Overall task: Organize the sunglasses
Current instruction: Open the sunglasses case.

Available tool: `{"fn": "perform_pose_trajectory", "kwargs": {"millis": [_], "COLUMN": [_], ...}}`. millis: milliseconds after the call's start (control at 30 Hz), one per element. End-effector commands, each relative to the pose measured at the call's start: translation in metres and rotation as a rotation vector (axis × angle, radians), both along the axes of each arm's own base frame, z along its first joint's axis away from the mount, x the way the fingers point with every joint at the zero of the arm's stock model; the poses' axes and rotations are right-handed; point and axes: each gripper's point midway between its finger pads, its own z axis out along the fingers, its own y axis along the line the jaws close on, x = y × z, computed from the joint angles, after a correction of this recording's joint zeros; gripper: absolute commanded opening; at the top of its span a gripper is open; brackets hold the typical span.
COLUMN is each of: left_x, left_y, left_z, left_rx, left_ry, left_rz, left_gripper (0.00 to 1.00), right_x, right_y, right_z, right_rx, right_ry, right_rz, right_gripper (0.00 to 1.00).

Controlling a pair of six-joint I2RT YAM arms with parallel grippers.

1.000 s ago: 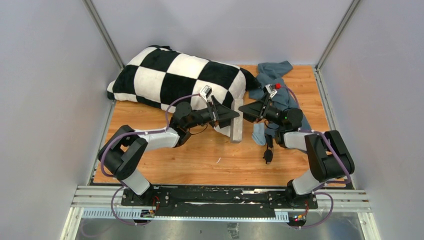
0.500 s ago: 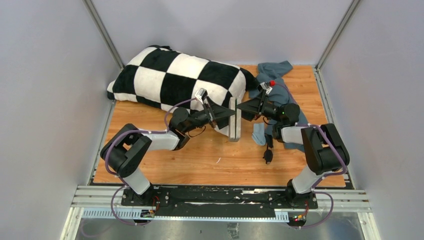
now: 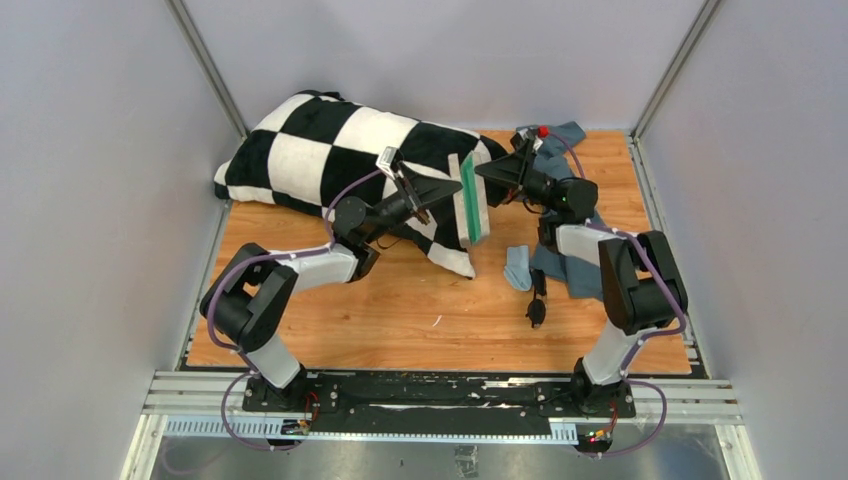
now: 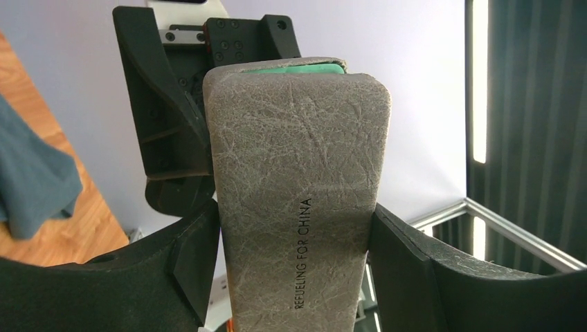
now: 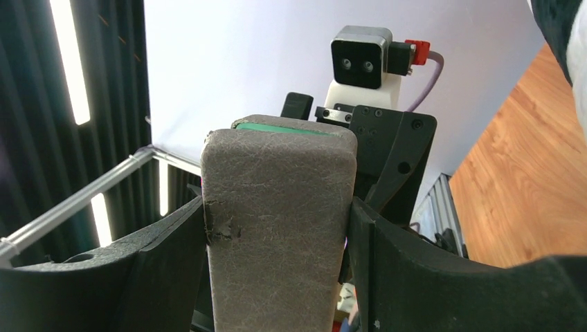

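Lifting the grey case [image 3: 481, 215] off the table [image 3: 400, 310] toward the pillow [image 3: 340, 150], your left gripper [image 3: 452, 192] and right gripper [image 3: 488, 178] both clamp it; green lining [image 3: 466, 205] now shows, sunglasses [image 3: 537, 309] lie unpacked on the table.

2 arms elevated, angled inward, wrists facing; left gripper [image 3: 453, 188] and right gripper [image 3: 487, 175] clamp opposite sides of grey case [image 3: 472, 210].

The case [image 4: 297, 131] has a grey, matt, leather-like skin, finely crinkled, with a smooth green lining showing at its edge. The left gripper [image 4: 296, 214] and right gripper [image 5: 277, 207] are matt black plastic. The table [image 3: 400, 320] is smooth wood with visible grain. The pillow [image 3: 330, 150] is plush checked fabric, and the cloth [image 3: 562, 137] is soft and blue-grey.
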Motion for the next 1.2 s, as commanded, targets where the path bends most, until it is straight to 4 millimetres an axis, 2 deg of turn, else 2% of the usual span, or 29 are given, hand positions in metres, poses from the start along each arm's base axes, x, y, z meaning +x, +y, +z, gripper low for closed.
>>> {"fn": "perform_pose_trajectory", "kwargs": {"millis": [0, 233, 433, 833, 1167], "left_x": [-0.014, -0.010, -0.013, -0.024, -0.020], "left_y": [0.022, 0.025, 0.031, 0.042, 0.041], "left_z": [0.075, 0.084, 0.090, 0.093, 0.081], "left_rx": [-0.187, -0.216, -0.219, -0.214, -0.197], "left_ry": [-0.247, -0.265, -0.290, -0.336, -0.304], "left_rz": [0.012, 0.019, 0.041, 0.079, 0.082], "left_gripper": [0.00, 0.00, 0.00, 0.00, 0.00], "right_x": [0.054, 0.083, 0.099, 0.100, 0.092], "right_y": [-0.019, -0.021, -0.026, -0.033, -0.037], "right_z": [0.006, 0.002, -0.019, -0.052, -0.061], "right_rx": [0.116, 0.149, 0.151, 0.114, 0.057], "right_ry": [0.151, 0.212, 0.286, 0.347, 0.291], "right_rz": [-0.112, -0.111, -0.123, -0.146, -0.149], "right_gripper": [0.00, 0.00, 0.04, 0.11, 0.22]}}
